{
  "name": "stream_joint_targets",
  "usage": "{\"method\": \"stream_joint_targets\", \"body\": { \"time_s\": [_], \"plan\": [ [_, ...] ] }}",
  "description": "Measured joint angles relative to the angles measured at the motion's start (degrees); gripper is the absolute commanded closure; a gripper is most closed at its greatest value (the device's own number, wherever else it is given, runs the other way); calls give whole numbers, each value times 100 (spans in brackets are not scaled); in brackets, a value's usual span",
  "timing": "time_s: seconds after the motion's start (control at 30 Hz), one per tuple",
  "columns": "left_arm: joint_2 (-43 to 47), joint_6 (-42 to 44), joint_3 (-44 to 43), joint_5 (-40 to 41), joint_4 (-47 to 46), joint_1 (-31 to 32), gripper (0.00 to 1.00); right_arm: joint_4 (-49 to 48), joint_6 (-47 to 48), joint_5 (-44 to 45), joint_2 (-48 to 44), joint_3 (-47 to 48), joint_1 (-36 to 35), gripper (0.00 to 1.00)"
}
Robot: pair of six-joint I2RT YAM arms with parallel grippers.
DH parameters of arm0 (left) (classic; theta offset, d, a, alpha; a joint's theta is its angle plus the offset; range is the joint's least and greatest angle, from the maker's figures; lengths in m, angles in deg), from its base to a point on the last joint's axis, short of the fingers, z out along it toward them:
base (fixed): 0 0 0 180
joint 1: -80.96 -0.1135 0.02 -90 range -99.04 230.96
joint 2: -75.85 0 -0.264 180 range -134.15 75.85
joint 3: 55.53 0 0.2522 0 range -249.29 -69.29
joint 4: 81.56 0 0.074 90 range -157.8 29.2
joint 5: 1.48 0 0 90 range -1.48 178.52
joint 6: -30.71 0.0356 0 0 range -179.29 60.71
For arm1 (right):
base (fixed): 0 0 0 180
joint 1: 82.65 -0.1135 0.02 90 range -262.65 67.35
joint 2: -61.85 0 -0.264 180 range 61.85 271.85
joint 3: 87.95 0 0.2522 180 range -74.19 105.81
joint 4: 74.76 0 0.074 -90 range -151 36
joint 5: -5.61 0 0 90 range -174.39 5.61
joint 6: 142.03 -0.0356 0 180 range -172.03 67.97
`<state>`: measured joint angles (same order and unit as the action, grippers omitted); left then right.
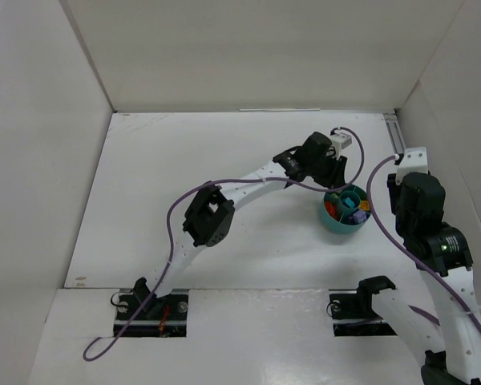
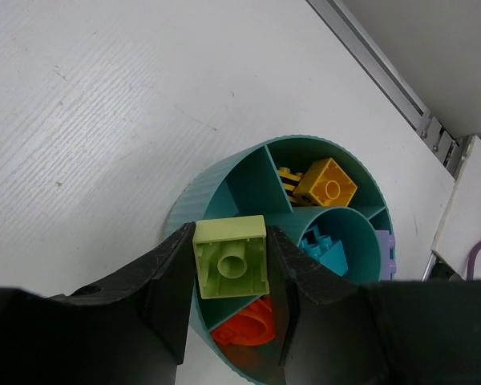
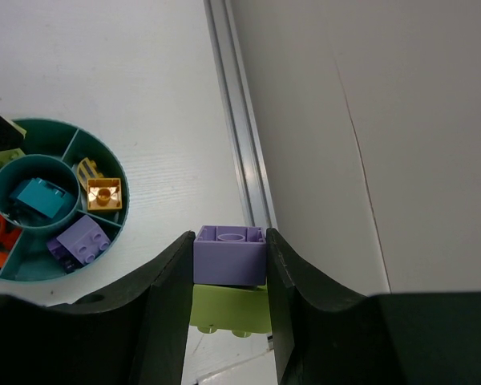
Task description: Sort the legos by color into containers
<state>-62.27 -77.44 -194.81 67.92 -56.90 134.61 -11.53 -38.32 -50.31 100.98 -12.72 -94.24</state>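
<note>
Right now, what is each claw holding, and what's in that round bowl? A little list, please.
left gripper: shut on a pale green brick, over the edge of the bowl
right gripper: shut on a purple brick, a second green brick beneath it, away from the bowl
centre cup: teal brick
outer compartments: yellow bricks, purple bricks, orange-red pieces, each colour apart

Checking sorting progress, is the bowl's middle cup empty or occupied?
Occupied: both wrist views show a teal brick lying inside the central cup.
</note>
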Motion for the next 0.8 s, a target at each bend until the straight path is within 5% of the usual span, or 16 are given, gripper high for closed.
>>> {"method": "stream_joint_targets", "body": {
  "time_s": [0.27, 0.53, 0.8],
  "plan": [
    [0, -9, -15, -15, 0, 2, 69, -2, 7, 0, 0, 0, 0, 71],
    [0, -24, -15, -22, -9, 33, 34, -2, 9, -7, 0, 0, 0, 71],
    [0, 7, -15, -9, -20, 63, 22, -11, 48, -46, 0, 0, 0, 71]
  ]
}}
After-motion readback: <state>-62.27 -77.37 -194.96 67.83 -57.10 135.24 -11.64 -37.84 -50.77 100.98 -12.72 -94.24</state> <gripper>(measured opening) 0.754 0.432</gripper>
